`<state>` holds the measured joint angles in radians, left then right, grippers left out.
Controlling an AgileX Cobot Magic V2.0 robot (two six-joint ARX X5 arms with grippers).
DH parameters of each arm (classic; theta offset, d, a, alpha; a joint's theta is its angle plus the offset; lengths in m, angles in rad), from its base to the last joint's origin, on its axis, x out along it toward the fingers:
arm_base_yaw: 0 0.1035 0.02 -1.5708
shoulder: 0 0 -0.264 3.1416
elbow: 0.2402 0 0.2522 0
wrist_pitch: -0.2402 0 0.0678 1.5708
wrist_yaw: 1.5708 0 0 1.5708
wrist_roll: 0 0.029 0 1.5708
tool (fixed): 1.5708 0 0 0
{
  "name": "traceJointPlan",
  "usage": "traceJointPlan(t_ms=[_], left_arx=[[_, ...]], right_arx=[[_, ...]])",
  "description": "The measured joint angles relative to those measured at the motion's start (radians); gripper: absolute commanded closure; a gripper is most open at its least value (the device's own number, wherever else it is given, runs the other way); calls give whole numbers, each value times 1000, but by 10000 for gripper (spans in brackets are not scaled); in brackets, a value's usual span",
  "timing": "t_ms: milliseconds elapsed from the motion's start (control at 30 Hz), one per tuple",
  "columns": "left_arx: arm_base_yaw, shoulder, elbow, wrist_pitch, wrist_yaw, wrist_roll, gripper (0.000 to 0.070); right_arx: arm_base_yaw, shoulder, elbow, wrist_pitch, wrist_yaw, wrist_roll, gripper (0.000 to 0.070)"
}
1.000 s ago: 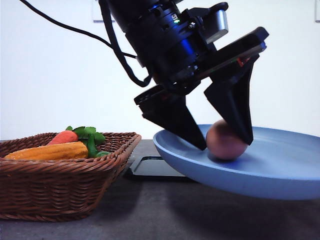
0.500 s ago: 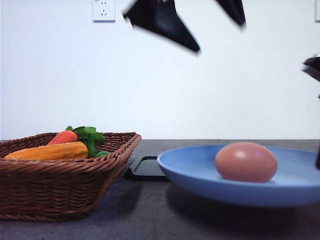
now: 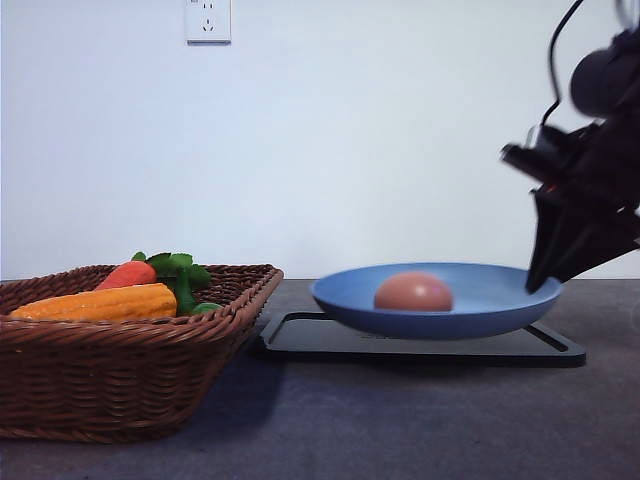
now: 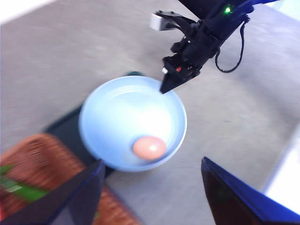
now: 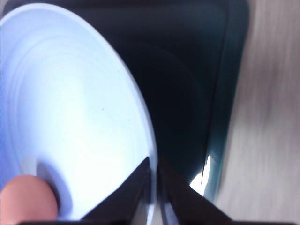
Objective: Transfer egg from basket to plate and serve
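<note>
The pinkish-brown egg lies in the light blue plate, off-centre toward the basket. The plate sits level over the black tray; whether it touches the tray is unclear. My right gripper is shut on the plate's right rim, and the right wrist view shows its fingers pinching the rim of the plate with the egg at the edge. My left gripper hangs open high above the plate and egg. The wicker basket stands at the left.
The basket holds an orange carrot, a yellow corn cob and green leaves. From above, the basket lies close beside the tray. Grey tabletop spreads in front of and to the right of the tray.
The left gripper let go of the egg and rose out of the front view. The right gripper came in holding the plate's rim, and the plate moved back over the black tray.
</note>
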<state>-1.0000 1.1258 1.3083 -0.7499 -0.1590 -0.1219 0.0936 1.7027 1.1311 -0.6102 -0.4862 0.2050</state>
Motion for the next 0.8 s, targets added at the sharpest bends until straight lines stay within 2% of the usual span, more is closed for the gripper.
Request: traceJointPlan(t_ms=[167, 300, 433, 500, 800], left_arx=[[0, -60, 0, -60, -80, 0, 294], [0, -88, 0, -85, -123, 0, 294], [0, -93, 0, -88, -130, 0, 294], [0, -93, 0, -88, -130, 0, 294], [0, -92, 0, -88, -130, 0, 313]], right_arx=[[-2, 147, 114, 1, 0, 0, 700], [-2, 198, 149, 0, -3, 0, 686], [-2, 200, 152, 1, -8, 0, 478], [-2, 200, 152, 2, -8, 0, 414], [-25, 193, 155, 6, -10, 0, 414]])
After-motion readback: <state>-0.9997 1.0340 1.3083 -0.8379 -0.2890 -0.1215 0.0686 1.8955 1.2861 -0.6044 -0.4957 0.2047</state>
